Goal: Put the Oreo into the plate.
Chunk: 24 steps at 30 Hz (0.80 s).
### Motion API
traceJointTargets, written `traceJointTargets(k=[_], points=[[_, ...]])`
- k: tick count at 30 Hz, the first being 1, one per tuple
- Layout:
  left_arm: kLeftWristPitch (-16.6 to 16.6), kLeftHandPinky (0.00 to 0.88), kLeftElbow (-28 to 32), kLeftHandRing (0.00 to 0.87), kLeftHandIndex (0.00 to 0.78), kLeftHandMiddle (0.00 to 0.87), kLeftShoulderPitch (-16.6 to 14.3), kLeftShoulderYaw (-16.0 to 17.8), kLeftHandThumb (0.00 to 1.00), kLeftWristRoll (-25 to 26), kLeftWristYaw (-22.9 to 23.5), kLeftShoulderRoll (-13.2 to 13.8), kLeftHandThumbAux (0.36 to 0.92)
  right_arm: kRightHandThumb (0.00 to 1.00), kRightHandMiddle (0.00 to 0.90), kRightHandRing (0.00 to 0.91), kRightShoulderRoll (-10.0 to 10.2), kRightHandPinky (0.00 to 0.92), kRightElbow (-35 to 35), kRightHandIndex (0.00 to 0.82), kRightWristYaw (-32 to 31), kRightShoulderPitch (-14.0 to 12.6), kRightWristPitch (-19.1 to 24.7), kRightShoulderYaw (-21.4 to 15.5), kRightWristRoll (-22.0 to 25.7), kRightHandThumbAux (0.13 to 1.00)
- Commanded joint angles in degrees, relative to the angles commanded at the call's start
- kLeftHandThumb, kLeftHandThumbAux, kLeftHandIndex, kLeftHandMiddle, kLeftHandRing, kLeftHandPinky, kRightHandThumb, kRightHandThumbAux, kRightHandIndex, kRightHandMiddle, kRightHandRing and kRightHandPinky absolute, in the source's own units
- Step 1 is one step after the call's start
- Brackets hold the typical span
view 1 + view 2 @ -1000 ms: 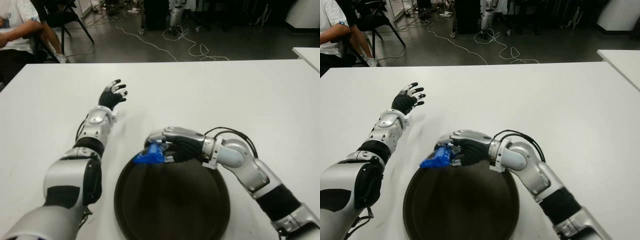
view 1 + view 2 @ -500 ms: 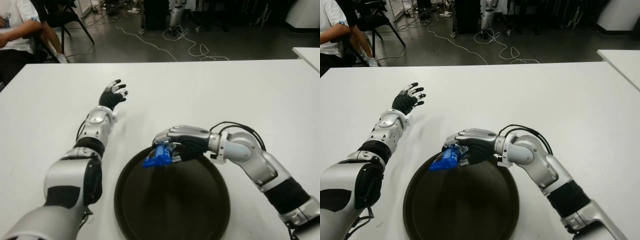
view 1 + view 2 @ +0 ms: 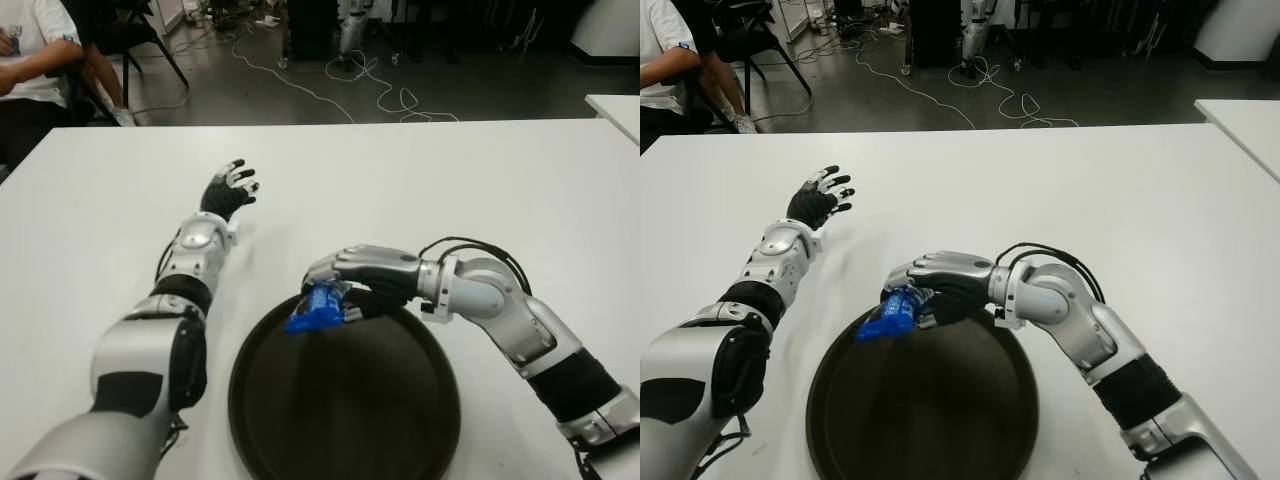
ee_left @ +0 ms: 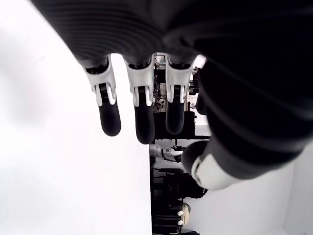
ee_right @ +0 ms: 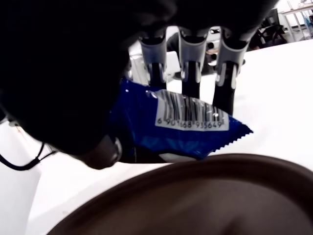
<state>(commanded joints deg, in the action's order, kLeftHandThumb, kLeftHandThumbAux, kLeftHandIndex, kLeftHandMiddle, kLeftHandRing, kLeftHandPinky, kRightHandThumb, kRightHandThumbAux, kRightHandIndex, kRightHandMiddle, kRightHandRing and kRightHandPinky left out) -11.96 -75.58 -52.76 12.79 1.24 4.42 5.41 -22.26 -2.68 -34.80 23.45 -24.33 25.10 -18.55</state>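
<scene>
A blue Oreo packet (image 3: 312, 309) hangs above the far left rim of the dark round plate (image 3: 345, 402) near the table's front edge. My right hand (image 3: 352, 284) is shut on the Oreo packet (image 5: 181, 125), its fingers curled over the top; a barcode faces the right wrist view, with the plate (image 5: 205, 200) just under it. My left hand (image 3: 228, 190) is stretched out over the table, far left of the plate, fingers (image 4: 139, 105) spread and holding nothing.
The white table (image 3: 450, 190) extends wide behind and to both sides of the plate. A seated person (image 3: 30, 60) and a chair are beyond the far left corner. Cables lie on the floor beyond the far edge. Another white table corner (image 3: 618, 108) shows far right.
My right hand has carried the Oreo packet slightly right and farther over the plate's far rim, then almost stopped. The left hand has stayed in place.
</scene>
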Motion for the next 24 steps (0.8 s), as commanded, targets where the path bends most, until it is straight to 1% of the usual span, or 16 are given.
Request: traceJointTargets(k=[5,6,7,8,9,10,11,13,15,17,19,24], points=[[0.0,0.214,0.0,0.189,0.1,0.178,0.0,0.0,0.0,0.0,0.2,0.0,0.797,0.661,0.23,0.277,0.0,0.33,0.3,0.396,0.4,-0.1,-0.1,-0.1,-0.5,0.739],[0.0,0.213,0.0,0.189,0.1,0.179,0.0,0.0,0.0,0.0,0.2,0.0,0.797,0.55,0.217,0.265,-0.1,0.319,0.4,0.335,0.4,-0.1,0.0,0.0,-0.6,0.733],[0.0,0.213,0.0,0.188,0.1,0.18,0.0,0.0,0.0,0.0,0.3,0.0,0.796,0.37,0.199,0.246,-0.1,0.302,0.6,0.246,0.3,-0.1,0.1,0.0,-0.7,0.73],[0.0,0.212,0.0,0.189,0.1,0.182,0.0,0.0,0.0,0.0,0.3,0.0,0.795,0.244,0.178,0.225,-0.1,0.284,0.7,0.182,0.3,-0.1,0.2,0.0,-0.7,0.723],[0.0,0.212,0.0,0.189,0.101,0.183,0.0,0.0,0.001,0.0,0.3,0.0,0.795,0.163,0.165,0.212,-0.1,0.272,0.7,0.14,0.3,-0.1,0.3,0.0,-0.8,0.719],[0.0,0.212,0.0,0.189,0.101,0.184,0.0,0.0,0.002,0.0,0.4,0.0,0.795,0.111,0.157,0.203,-0.2,0.265,0.8,0.114,0.3,-0.1,0.3,0.0,-0.8,0.716],[0.1,0.212,0.0,0.189,0.101,0.184,0.0,0.0,0.002,-0.1,0.4,0.1,0.794,0.092,0.154,0.2,-0.1,0.262,1.0,0.104,0.1,-0.2,0.6,0.0,-0.6,0.715],[0.1,0.212,-0.1,0.189,0.1,0.182,0.0,-0.1,0.003,-0.2,0.4,0.1,0.792,0.037,0.128,0.164,0.0,0.212,1.4,0.068,-0.1,-0.2,1.0,0.0,-0.4,0.683],[0.1,0.21,-0.1,0.188,0.099,0.181,0.0,-0.2,0.005,-0.2,0.4,0.1,0.791,0.019,0.115,0.149,0.1,0.189,1.6,0.053,-0.1,-0.3,1.3,0.0,-0.3,0.666],[0.1,0.208,-0.1,0.187,0.098,0.179,0.0,-0.2,0.006,-0.3,0.4,0.1,0.79,0.009,0.107,0.14,0.2,0.175,1.8,0.045,0.0,-0.3,1.4,0.0,-0.3,0.654],[0.0,0.224,-0.1,0.192,0.098,0.185,0.0,-0.3,0.013,-0.3,0.3,0.1,0.792,0.003,0.094,0.117,0.1,0.135,2.3,0.038,0.2,-0.4,1.5,-0.1,-0.2,0.632],[0.0,0.228,-0.1,0.199,0.101,0.194,0.0,-0.3,0.018,-0.3,0.2,0.1,0.793,0.0,0.069,0.078,-0.2,0.084,3.1,0.015,0.1,-0.7,2.2,-0.3,-0.6,0.598]])
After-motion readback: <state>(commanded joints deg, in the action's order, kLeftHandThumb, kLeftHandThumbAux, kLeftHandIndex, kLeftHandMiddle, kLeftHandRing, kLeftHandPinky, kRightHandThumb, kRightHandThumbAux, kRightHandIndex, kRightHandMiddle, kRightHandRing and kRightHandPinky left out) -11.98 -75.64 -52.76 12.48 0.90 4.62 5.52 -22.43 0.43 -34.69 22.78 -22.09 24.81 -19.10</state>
